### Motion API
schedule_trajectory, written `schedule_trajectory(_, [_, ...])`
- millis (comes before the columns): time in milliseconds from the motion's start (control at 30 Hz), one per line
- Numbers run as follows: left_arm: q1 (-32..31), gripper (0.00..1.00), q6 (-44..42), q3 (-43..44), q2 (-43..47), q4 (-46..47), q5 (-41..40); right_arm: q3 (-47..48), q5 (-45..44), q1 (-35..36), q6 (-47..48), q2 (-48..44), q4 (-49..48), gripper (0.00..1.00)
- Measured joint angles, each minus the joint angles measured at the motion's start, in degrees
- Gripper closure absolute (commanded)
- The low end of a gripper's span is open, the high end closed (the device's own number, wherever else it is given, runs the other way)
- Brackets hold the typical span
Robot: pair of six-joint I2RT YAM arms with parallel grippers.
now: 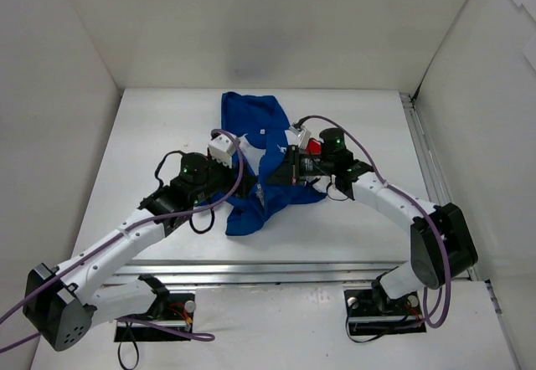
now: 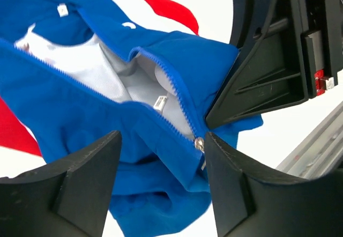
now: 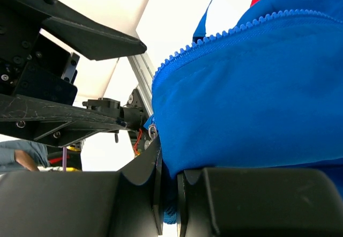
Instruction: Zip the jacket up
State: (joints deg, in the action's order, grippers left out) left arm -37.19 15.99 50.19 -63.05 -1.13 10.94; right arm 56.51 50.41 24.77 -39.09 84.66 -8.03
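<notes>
Blue jacket (image 2: 80, 113) beneath spread left pincer (image 2: 161, 159), fabric pinched by right pincer (image 3: 169, 194)

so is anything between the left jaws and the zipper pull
Nothing visible. The zipper pull sits in the gap of the left gripper, whose jaws stand apart on either side. The right gripper pinches the jacket beside it, not in the way.

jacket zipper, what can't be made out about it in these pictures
Top view: slider detail too small between the left gripper and right gripper.
Left wrist: slider detail too small; jacket cut off by frame edges.
Right wrist: pinched fabric hidden between the fingers.
</notes>
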Motion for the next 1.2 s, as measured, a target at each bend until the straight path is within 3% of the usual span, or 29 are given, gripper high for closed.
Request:
schedule_trajectory(300, [0.4, 0.43, 14.9, -1.0, 2.5, -7.1, -3.1, -0.8, 0.0, 0.0, -1.4, 0.0, -1.9, 1.00])
schedule_trajectory(567, [3.9, 0.43, 29.6, -8.2, 2.4, -7.6, 1.8, -0.9, 0.0, 0.1, -1.9, 0.0, -3.0, 1.00])
schedule_trajectory(1200, [9.5, 0.45, 42.8, -16.5, 6.9, 7.8, 13.8, -2.2, 0.0, 0.4, -2.3, 0.0, -4.2, 1.00])
